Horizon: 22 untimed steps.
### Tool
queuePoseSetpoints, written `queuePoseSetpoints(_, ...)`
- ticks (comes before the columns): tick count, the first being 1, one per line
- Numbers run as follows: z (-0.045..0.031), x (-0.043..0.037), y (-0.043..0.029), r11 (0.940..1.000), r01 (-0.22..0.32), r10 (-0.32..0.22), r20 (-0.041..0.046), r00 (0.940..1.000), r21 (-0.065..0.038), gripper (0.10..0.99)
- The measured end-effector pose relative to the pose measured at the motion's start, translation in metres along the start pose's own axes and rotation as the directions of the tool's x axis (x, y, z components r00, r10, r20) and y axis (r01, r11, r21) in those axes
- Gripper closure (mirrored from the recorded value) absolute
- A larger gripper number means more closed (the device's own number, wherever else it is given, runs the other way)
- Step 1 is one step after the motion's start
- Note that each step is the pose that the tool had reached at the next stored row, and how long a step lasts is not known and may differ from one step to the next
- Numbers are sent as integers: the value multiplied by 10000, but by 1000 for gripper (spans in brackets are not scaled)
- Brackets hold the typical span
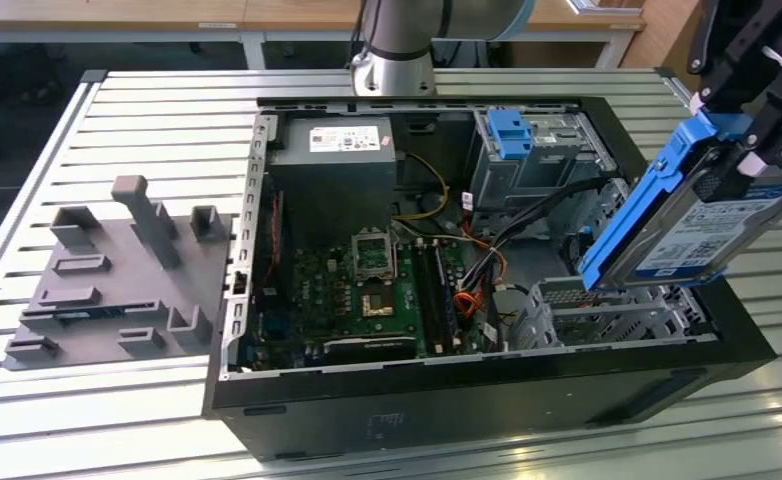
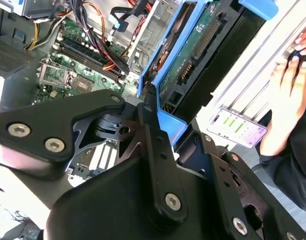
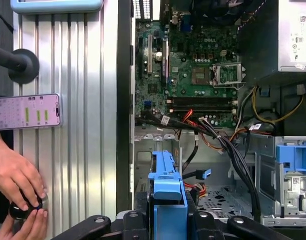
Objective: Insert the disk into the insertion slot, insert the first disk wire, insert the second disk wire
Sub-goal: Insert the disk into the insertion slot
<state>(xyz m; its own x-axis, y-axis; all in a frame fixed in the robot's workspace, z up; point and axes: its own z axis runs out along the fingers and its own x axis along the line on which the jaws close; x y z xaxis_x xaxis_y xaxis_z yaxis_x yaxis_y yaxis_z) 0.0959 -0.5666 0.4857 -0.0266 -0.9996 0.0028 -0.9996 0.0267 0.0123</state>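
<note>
My gripper [image 1: 749, 140] is shut on the disk [image 1: 695, 225], a grey drive with a white label in a blue carrier. It hangs tilted above the exterior view's right side of the open computer case [image 1: 485, 400]. Just below its lower end lies the insertion slot [image 1: 611, 315], a low perforated metal cage. In both wrist views the black fingers [image 2: 155, 130] clamp the blue carrier [image 3: 167, 192]; the disk's green board [image 2: 192, 50] faces the second wrist camera. Loose black cables [image 3: 227, 155], one with a blue plug [image 3: 205, 173], lie beside the cage; I cannot tell which are the disk wires.
A taller metal bay with a blue latch [image 1: 514, 135] stands behind the cage. The motherboard [image 1: 378, 280] and power supply [image 1: 331, 160] fill the case's other half. A grey fixture plate [image 1: 111, 280] lies at the exterior view's left. A person's hand [image 3: 15, 182] and a phone [image 3: 25, 111] are on the slatted table.
</note>
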Motion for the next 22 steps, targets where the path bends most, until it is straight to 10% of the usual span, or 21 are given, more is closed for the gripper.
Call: queuePoseSetpoints(22,111,-11,160,9999,-88,88,8,10000,110,722)
